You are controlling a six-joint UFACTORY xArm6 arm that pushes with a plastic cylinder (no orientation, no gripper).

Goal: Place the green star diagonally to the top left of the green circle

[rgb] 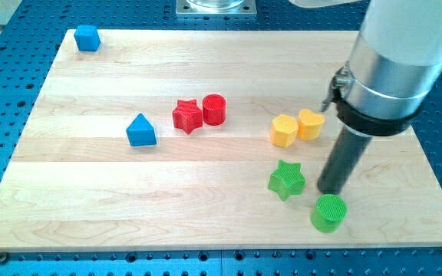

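The green star (286,179) lies on the wooden board at the view's lower right. The green circle (328,212) lies just below and to the right of it, near the board's bottom edge. My tip (331,189) rests on the board just right of the green star and just above the green circle, close to both. The rod rises from it to the large arm body at the view's top right.
A yellow hexagon (284,130) and a yellow heart (310,123) sit above the green star. A red star (187,116) and a red cylinder (214,109) lie mid-board. A blue triangle (140,131) lies at left, a blue block (87,37) at the top-left corner.
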